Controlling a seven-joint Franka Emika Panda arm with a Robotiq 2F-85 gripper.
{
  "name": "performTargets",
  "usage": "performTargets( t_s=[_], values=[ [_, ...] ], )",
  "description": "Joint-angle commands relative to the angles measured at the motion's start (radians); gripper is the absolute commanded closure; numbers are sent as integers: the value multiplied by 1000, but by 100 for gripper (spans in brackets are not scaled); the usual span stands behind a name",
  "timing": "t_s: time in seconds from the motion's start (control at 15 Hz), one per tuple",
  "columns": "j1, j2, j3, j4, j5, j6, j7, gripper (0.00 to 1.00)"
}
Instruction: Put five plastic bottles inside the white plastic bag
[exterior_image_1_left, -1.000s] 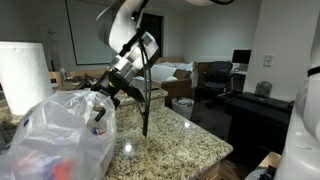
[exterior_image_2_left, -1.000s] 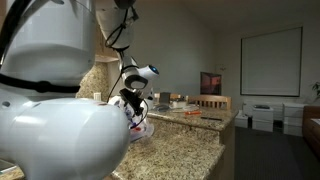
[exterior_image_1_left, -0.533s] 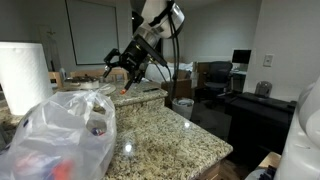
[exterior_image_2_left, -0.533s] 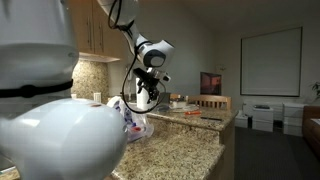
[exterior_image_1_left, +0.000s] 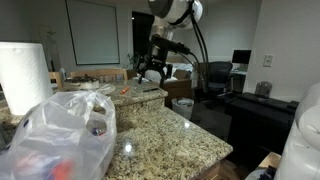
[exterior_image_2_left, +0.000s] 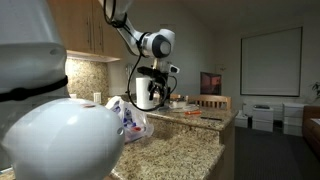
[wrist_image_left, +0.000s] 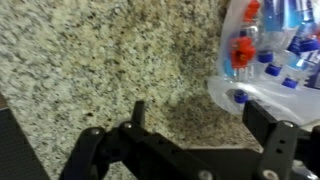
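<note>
Moved: since a second ago the arm (exterior_image_1_left: 170, 20) has swung up and away from the mouth of the bag (exterior_image_1_left: 60, 135); the gripper (exterior_image_1_left: 152, 70) now hangs high over the far part of the counter (exterior_image_1_left: 175, 135).
Gripper: spread wide with nothing between the fingers (wrist_image_left: 138, 112); in the wrist view the gripper (wrist_image_left: 195, 108) frames mostly bare granite.
Gripper contact: clear of the counter (wrist_image_left: 100, 50) and well apart from the bag.
Bag: crinkly, white and see-through, slumped on the counter at the end nearest the camera in an exterior view; in the wrist view the bag (wrist_image_left: 275, 75) fills the upper right corner.
Bag, other side: in an exterior view the bag (exterior_image_2_left: 128, 118) sits on the counter (exterior_image_2_left: 185, 150) toward the wall-side edge, below and beside the raised arm.
Bottles: several bottles (wrist_image_left: 290, 45) show through the plastic, with blue caps and some red; one labelled bottle (exterior_image_1_left: 97, 125) shows through the side of the bag.
Bottle count: cannot tell, since the folds hide part of the pile.
Bottles outside the bag: none that can be made out on the granite.
Paper towel roll: the roll (exterior_image_1_left: 22, 75) stands upright just behind the bag at the counter's near end.
</note>
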Motion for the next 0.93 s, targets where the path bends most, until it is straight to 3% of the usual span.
performTargets(
  t_s=[0.0, 0.27, 0.33, 0.47, 0.87],
  values=[
    [-41, -77, 15, -68, -146, -131, 130, 0],
    [-65, -87, 24, -57, -285, -351, 209, 0],
    [-48, -62, 9, -46, -232, -278, 160, 0],
    [-52, -69, 10, -47, -259, -329, 174, 0],
    [-52, -69, 12, -47, -261, -333, 177, 0]
  ],
)
